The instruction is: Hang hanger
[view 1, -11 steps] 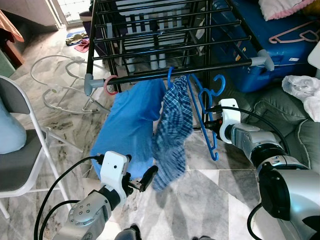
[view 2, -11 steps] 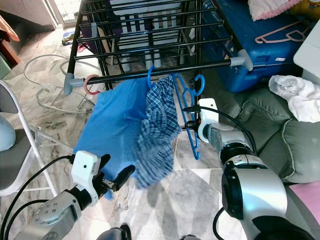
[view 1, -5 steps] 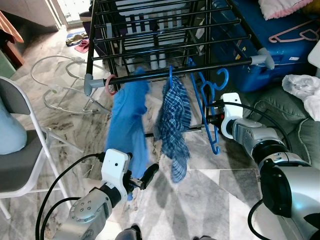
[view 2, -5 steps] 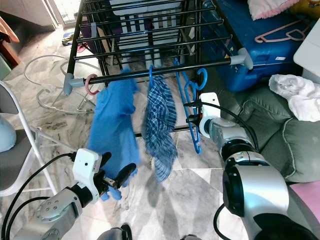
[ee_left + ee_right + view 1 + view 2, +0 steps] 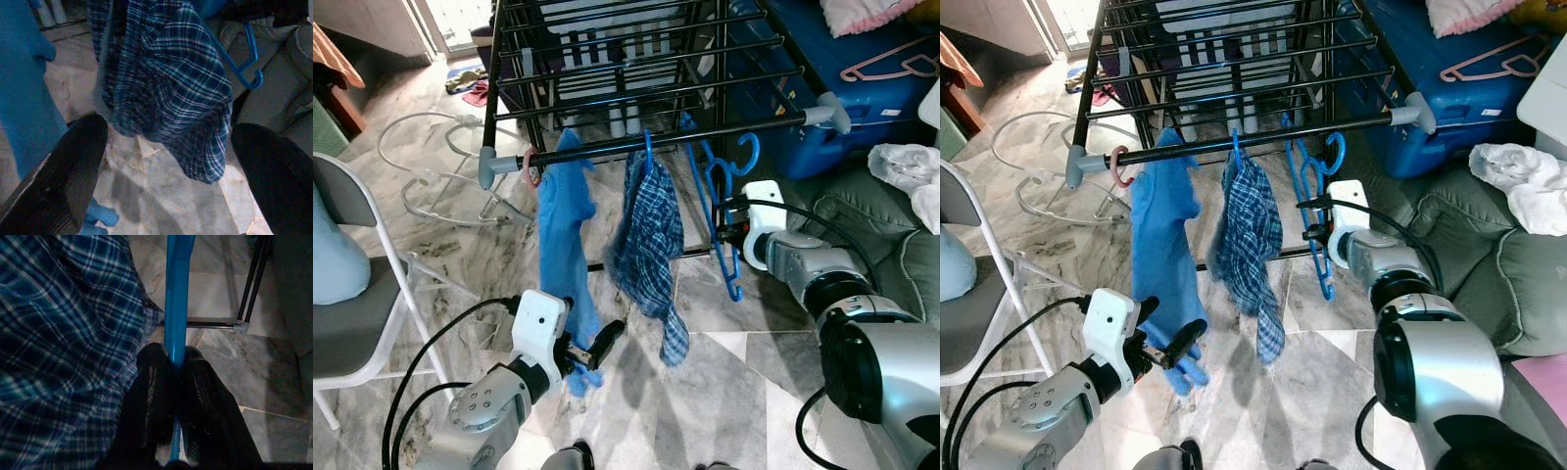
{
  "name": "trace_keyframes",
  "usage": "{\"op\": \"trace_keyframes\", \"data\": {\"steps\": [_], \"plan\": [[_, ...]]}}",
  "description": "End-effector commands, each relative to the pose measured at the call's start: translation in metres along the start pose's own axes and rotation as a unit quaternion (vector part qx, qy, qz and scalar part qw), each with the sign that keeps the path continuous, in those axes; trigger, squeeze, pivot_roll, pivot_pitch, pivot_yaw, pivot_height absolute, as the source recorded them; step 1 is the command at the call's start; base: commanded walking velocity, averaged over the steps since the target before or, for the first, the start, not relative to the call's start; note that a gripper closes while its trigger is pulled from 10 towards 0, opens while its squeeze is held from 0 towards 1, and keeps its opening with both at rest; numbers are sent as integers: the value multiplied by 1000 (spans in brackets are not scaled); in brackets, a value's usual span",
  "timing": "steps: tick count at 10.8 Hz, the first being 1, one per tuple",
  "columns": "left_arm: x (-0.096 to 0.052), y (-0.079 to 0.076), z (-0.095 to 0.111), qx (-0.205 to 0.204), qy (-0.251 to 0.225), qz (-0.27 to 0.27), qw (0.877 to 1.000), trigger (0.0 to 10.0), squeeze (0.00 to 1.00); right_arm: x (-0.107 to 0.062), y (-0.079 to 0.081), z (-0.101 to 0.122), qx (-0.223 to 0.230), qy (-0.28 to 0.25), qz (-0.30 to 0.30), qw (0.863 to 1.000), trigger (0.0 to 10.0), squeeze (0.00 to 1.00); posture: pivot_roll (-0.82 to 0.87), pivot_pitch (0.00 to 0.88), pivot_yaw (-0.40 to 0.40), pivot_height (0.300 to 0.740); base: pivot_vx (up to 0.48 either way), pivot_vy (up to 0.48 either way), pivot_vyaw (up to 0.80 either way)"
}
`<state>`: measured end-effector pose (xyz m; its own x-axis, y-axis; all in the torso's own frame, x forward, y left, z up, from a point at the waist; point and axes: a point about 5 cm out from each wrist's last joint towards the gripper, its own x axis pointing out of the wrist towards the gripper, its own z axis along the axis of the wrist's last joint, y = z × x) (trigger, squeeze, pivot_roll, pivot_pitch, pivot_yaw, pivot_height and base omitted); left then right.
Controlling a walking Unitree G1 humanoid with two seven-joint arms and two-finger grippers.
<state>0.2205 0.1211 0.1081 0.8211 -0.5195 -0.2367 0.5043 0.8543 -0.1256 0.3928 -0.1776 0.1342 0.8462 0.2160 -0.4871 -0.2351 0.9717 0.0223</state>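
A black drying rack's front rail (image 5: 656,143) carries a blue shirt (image 5: 564,245) on a pink hanger and a blue plaid shirt (image 5: 648,245) on a blue hanger. To their right my right gripper (image 5: 722,231) is shut on a side arm of an empty blue hanger (image 5: 175,293). Its hook (image 5: 745,155) sits just under the rail; I cannot tell whether it rests on it. Low in front, my left gripper (image 5: 598,347) is open beside the blue shirt's hem, its fingers (image 5: 73,166) spread wide with nothing between them.
A white folding chair (image 5: 357,323) stands at the left. Right of the rack are a blue box (image 5: 862,103) with a pink hanger (image 5: 891,61) on it, and a grey sofa (image 5: 867,220) with white cloth (image 5: 909,168). Marble floor lies below.
The blue shirt and the plaid shirt have swung from billowed out toward me to hanging nearly straight down. The right gripper stays shut on the blue hanger; the left gripper stays open.
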Motion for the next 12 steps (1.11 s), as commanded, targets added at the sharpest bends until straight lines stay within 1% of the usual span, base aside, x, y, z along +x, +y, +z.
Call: {"op": "trace_keyframes", "data": {"steps": [1, 3, 6, 9, 12], "plan": [[-2, 5, -4, 4, 10, 8, 1000, 10000, 0, 1, 7, 15, -6, -24, 6, 1000, 10000, 0, -5, 98, 119, 740, 0, 0, 0], [-2, 6, -4, 7, 13, 7, 1000, 10000, 0, 1, 5, 6, 4, -13, 1, 1000, 10000, 0, -4, 93, 127, 740, 0, 0, 0], [0, 7, -5, 9, 16, 3, 1000, 10000, 0, -1, -4, -6, 13, 0, -10, 1000, 10000, 0, -8, 90, 137, 740, 0, 0, 0], [0, 9, -5, 11, 19, 2, 1000, 10000, 0, 0, -3, -12, 20, 7, -10, 1000, 10000, 0, -8, 88, 142, 740, 0, 0, 0], [1, 10, -5, 13, 19, 4, 1000, 10000, 0, 0, -3, -11, 19, 5, -11, 1000, 10000, 0, -8, 89, 143, 740, 0, 0, 0]]}}
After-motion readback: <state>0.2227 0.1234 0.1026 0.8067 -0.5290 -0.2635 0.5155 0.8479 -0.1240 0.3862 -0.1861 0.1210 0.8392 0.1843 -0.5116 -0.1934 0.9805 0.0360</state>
